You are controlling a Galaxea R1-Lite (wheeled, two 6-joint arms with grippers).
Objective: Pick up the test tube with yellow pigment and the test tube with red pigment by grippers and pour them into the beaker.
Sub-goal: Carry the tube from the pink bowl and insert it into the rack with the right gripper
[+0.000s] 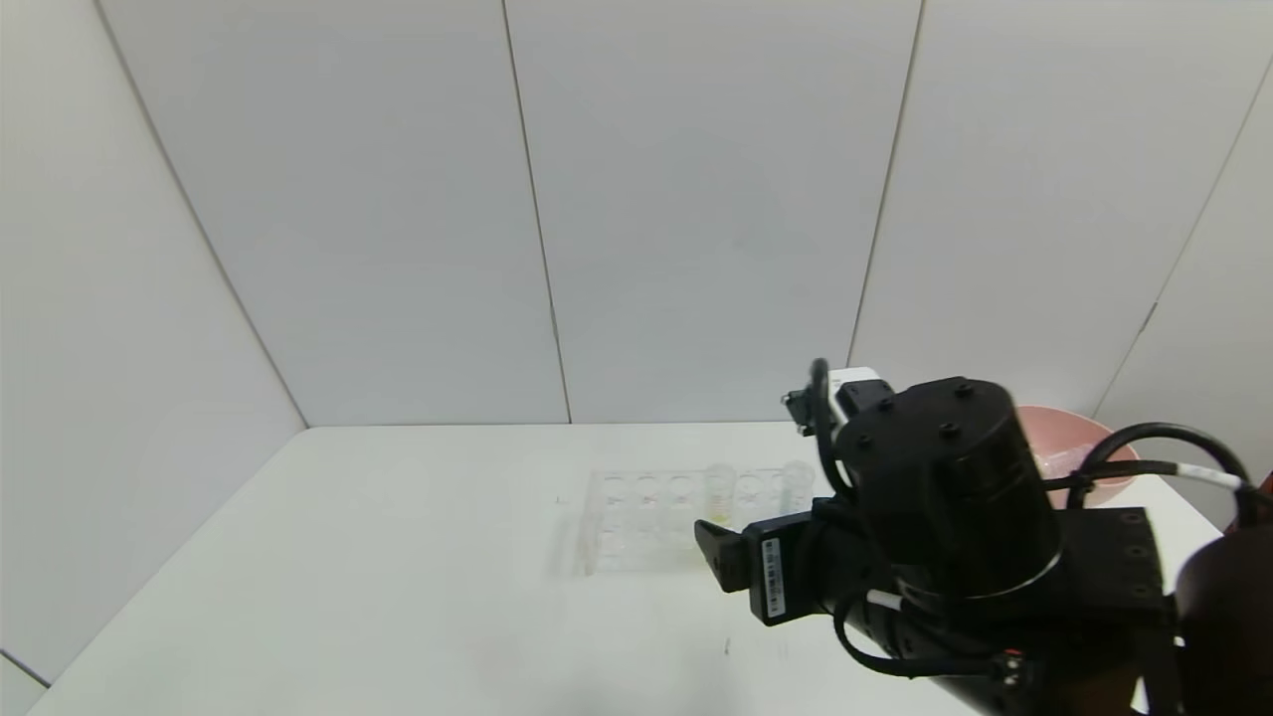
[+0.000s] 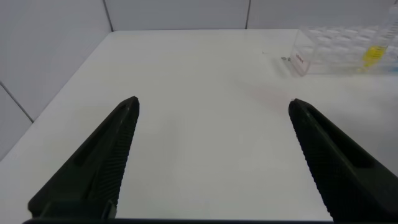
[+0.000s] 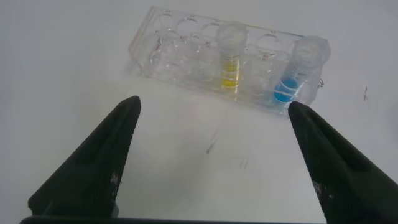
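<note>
The test tube with yellow pigment [image 3: 230, 62] stands upright in a clear plastic rack [image 3: 180, 56] on the white table. It also shows in the head view [image 1: 718, 492] and in the left wrist view [image 2: 373, 55]. My right gripper [image 3: 212, 102] is open and empty, over bare table just on the near side of the rack. My left gripper [image 2: 212, 101] is open and empty above the table, well to the left of the rack [image 2: 323, 50]. The test tube with red pigment and the beaker are not in view.
A like tube with blue liquid [image 3: 289, 90] stands at the rack's right end. My right arm [image 1: 945, 497] hides the table's right front. A pink bowl [image 1: 1079, 447] sits at the back right. White walls close the table [image 1: 398, 577] at the back and left.
</note>
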